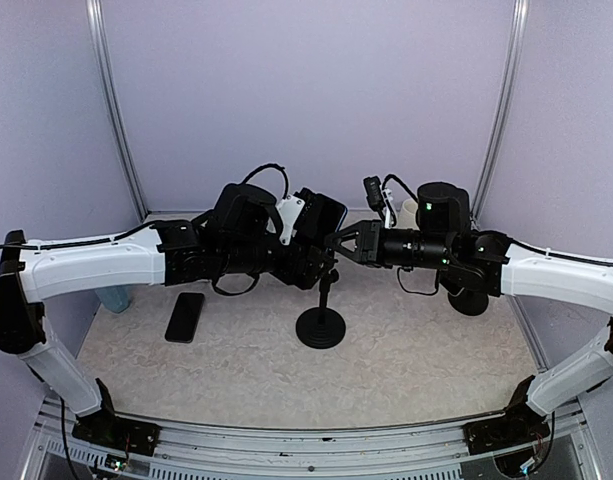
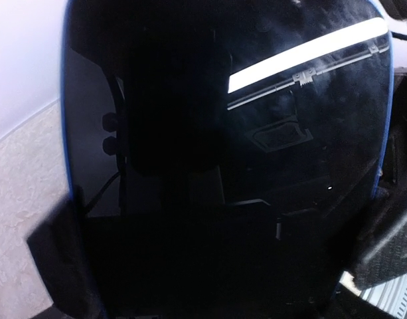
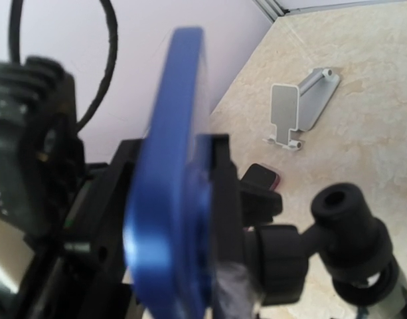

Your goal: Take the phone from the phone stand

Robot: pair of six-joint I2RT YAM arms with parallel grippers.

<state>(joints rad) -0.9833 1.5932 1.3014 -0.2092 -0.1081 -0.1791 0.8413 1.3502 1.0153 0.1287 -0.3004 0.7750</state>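
Judging from how things lay, the extraction itself had not begun. The black metal phone stand with a round base (image 1: 321, 327) stood mid-bench, and the black smartphone in a blue case (image 2: 230, 166) sat in the clamp at the top of its post, tilted back. The left pincer (image 2: 216, 266) straddled the phone across its width still wide open but closing, so I took it as not yet clamped on the phone. The right pincer (image 1: 338, 243) was up at the clamp, by the edge of the phone's blue case. Its fingers were partly closed, but whether they were pressed on anything could not be told (its own camera showed mostly the blue case edge-on, with the black clamp behind it). The next move probably called for the right arm to steady the stand while the left drew the phone out along the clamp, not sideways, lest the stand tip.

Pale lilac walls (image 1: 306, 90) closed the cell on three sides. The beige marbled bench (image 1: 426, 345) carried, well apart from the stand, a second black phone lying flat (image 1: 185, 316) and a small silver metal bracket (image 3: 299, 106).
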